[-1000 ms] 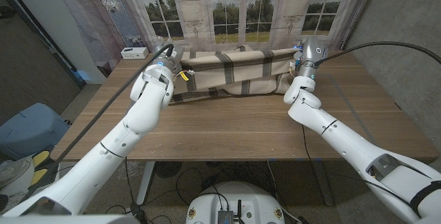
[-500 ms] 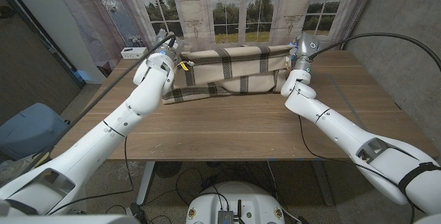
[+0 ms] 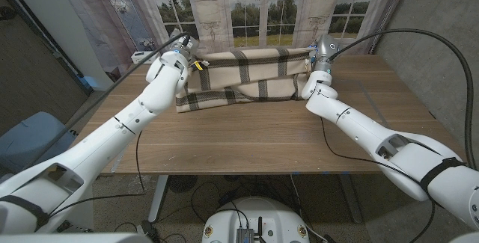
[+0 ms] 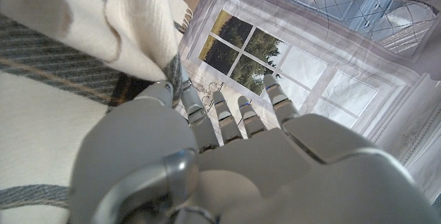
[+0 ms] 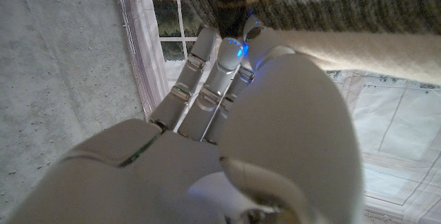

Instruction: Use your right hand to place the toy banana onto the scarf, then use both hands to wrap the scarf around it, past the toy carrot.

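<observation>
both hands pinch corners of the scarf [image 3: 243, 78] at the desk's [image 3: 247, 134] far side: left hand [image 3: 182, 51], right hand [image 3: 317, 57]. keep both corners level and taut while folding.

Scarf [image 3: 243, 75] between both hands, table's [image 3: 247, 134] far side

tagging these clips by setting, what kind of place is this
Probably an indoor lab or staged test room: a long wooden table, a printed window-scene backdrop curtain behind it, and loose cables on the floor under the table.
</observation>
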You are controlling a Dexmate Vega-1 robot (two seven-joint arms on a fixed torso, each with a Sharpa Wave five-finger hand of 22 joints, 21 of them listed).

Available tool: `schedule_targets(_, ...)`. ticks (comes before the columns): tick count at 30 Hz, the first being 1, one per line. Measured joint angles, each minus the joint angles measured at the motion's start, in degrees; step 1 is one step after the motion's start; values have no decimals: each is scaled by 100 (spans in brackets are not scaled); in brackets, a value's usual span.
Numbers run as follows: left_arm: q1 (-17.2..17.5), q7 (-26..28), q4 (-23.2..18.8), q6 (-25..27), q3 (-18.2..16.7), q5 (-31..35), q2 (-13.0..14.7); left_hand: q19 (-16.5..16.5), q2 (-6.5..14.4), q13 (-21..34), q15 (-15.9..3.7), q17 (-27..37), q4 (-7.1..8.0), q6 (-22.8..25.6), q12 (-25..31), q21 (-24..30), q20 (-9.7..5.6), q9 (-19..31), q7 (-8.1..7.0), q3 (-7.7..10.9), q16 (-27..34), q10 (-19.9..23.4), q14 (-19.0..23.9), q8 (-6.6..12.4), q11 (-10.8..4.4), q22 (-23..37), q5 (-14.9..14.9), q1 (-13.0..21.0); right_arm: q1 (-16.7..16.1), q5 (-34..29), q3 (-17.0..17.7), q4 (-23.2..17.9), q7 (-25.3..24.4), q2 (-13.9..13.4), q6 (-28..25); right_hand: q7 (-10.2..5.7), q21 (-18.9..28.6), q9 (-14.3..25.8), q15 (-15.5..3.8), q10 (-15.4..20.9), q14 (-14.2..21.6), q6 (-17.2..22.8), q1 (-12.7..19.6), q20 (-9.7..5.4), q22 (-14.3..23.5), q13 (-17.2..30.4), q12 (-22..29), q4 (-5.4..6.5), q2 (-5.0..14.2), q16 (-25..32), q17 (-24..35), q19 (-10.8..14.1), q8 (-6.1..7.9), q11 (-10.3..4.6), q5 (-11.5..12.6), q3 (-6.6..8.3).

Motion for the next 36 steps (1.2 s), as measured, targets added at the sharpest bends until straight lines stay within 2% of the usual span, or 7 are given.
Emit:
schedule_targets(6, -188, 151, 251, 93, 165, -243, 73, 0, 1, -26, 0, 0, 7, 21, 0, 0, 0, -38, -20, -8, 0, 0, 0, -33, 0, 0, 38, 1, 278, 74, -174, 546, 8, 183, 194, -10, 22, 1, 0, 0, 0, -9, 0, 0, 0, 0, 0, 0, 0, 0, 0, 0, 0, 0, 0, 0)
schedule_targets(19, -446, 552, 688, 292, 450, -666, 189, 3, 42, -27, -62, 1, -6, 113, 44, 0, -2, -154, 12, -43, 0, 105, 61, -55, -17, -28, 87, 42, 735, 230, -496, 1467, 11, 538, 526, -57, 45, 1, -31, -11, -31, -67, 0, 10, 1, 127, -52, 15, 0, 0, 0, -72, -4, 11, 0, 64)
schedule_targets(24, -527, 788, 880, 363, 559, -857, 223, 40, 38, -27, -113, -28, -1, 208, 44, 0, -67, -219, 86, -47, 0, 164, 71, -61, -61, -28, 87, 90, 911, 281, -651, 1857, 5, 711, 630, -120, 55, 16, -3, -21, -64, -167, -33, 11, 1, 238, -134, 39, 30, 0, 1, -116, -55, 21, 18, 88)
schedule_targets(27, -566, 853, 984, 380, 624, -910, 246, 63, 9, -27, -134, -29, -25, 278, 88, 21, -105, -275, 154, -71, 0, 218, 92, -62, -68, -28, 87, 119, 952, 310, -690, 1950, 3, 755, 668, -140, 88, 19, -17, -42, -187, -231, -94, 20, 1, 182, -208, 51, 77, -68, -51, -187, -77, 41, 27, 100)
schedule_targets(30, -592, 992, 1063, 416, 672, -1021, 269, 72, 9, -44, -132, -49, -48, 347, 89, 21, -114, -333, 167, -94, 0, 257, 134, -68, -91, -28, 87, 118, 1053, 337, -800, 2165, 7, 867, 683, -150, 94, 19, -21, -93, -320, -304, -132, 38, -7, 127, -257, 64, 116, -260, -212, -286, -79, 92, 27, 113)
schedule_targets(32, -613, 1090, 1134, 457, 728, -1106, 300, 104, -29, -54, -112, -55, -75, 367, 89, 21, -147, -381, 186, -118, 0, 295, 154, -106, -130, -28, 87, 157, 1106, 356, -858, 2269, 28, 928, 685, -161, 150, 18, 20, -148, -371, -434, -168, 40, -26, 72, -357, 54, 153, -555, -524, -327, -100, 148, 27, 166)
schedule_targets(36, -637, 1195, 1216, 528, 803, -1184, 346, 114, -38, -54, -134, -82, -191, 303, 89, 42, -197, -515, 134, -167, 0, 329, 176, -257, -163, -27, 9, 295, 1182, 390, -952, 2399, 110, 1013, 654, -237, 216, 4, 76, -392, -544, -928, -241, 54, -54, -135, -673, 54, 231, -1255, -1224, -463, -187, 392, 27, 216)
